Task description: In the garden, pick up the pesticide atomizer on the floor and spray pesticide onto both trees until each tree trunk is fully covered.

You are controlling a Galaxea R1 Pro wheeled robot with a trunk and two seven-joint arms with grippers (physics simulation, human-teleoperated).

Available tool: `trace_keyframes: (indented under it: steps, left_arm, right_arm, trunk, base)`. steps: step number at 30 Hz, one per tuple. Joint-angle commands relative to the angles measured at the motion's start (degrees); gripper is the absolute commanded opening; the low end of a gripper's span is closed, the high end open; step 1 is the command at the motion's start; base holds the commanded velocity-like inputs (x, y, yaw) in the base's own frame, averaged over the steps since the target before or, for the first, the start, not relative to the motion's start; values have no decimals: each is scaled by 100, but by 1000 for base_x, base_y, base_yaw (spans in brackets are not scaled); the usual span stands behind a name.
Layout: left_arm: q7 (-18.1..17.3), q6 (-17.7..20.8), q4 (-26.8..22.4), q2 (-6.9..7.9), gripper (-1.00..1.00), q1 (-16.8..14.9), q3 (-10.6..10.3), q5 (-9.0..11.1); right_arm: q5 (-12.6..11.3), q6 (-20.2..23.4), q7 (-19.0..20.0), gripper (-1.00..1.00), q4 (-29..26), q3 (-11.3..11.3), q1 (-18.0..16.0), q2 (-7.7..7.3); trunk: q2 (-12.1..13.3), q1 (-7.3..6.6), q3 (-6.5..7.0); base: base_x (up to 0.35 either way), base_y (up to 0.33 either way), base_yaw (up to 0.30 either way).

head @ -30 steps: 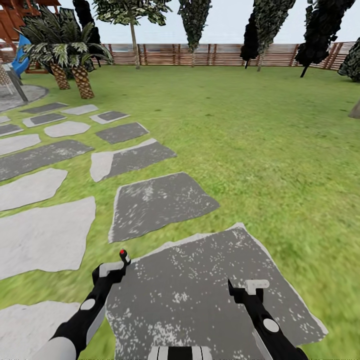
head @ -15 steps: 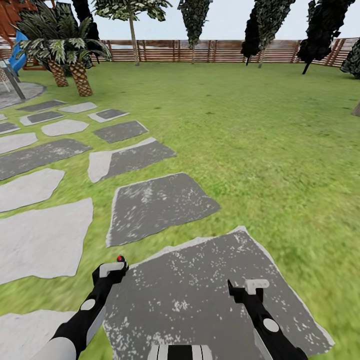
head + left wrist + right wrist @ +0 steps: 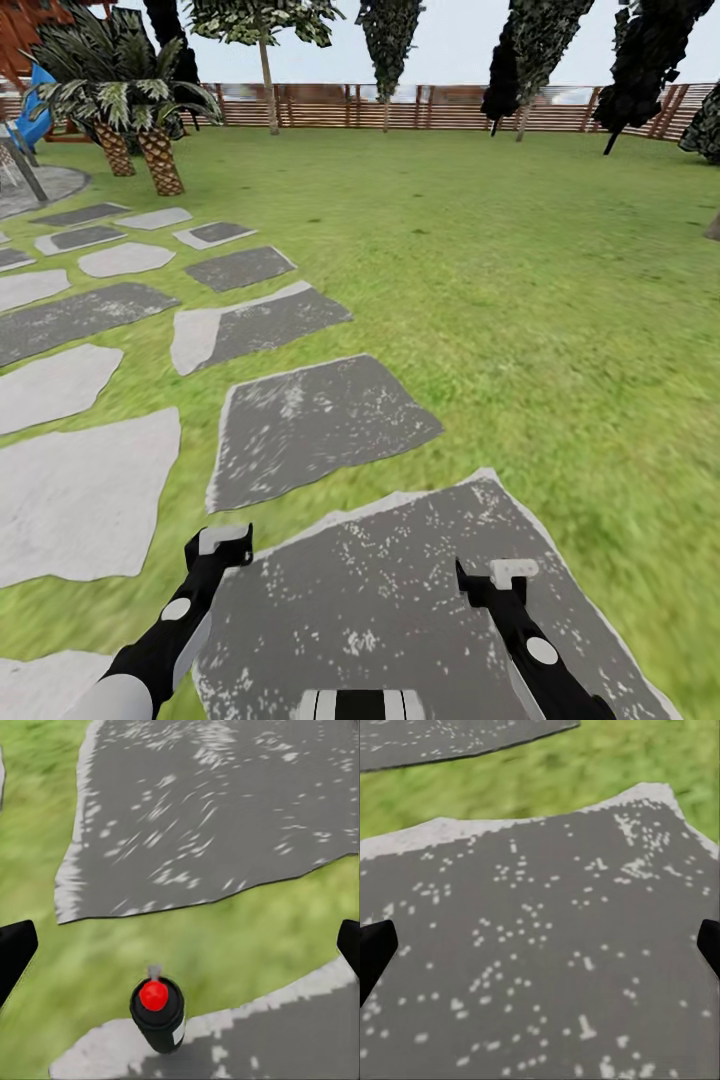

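Atomizer (image 3: 157, 1014) upright on slab (image 3: 247, 1035) edge, red cap up; both grippers spread wide, empty.

The lawn (image 3: 520, 300) is bright green, crossed at left by dark grey slabs (image 3: 310, 420) flecked white and plain pale grey ones (image 3: 80, 500). At the top runs a brown slatted fence (image 3: 340, 108). The can (image 3: 158, 1014) is black with a red cap; both arms are black with white patches.

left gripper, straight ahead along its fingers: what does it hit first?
Probably the black atomizer with the red cap, standing at the edge of a grey paving stone. The left gripper is open around that line; depth is unclear.
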Motion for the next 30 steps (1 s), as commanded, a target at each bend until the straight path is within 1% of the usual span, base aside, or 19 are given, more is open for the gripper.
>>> trace_keyframes:
  steps: [1,5,13,19,30]
  left_arm:
    - [0,0,0,0,100,0,0,0]
    - [-4,-6,-6,-1,100,9,-15,-6]
    - [-59,-9,-8,0,100,17,-18,0]
    - [-39,-8,-16,3,100,15,6,-8]
    - [-35,-78,-22,2,100,9,6,-9]
  right_arm:
    - [0,0,0,100,1,0,0,0]
    - [0,0,0,100,0,0,0,0]
    - [0,0,0,100,2,0,0,0]
    - [0,0,0,100,10,0,0,0]
    - [0,0,0,100,11,0,0,0]
  trunk:
    - [0,0,0]
    - [0,0,0]
    - [0,0,0]
    - [-8,16,-141]
    - [-23,44,-470]
  base:
    - [311,0,0]
    - [122,0,0]
    - [9,0,0]
    - [0,0,5]
    - [0,0,68]
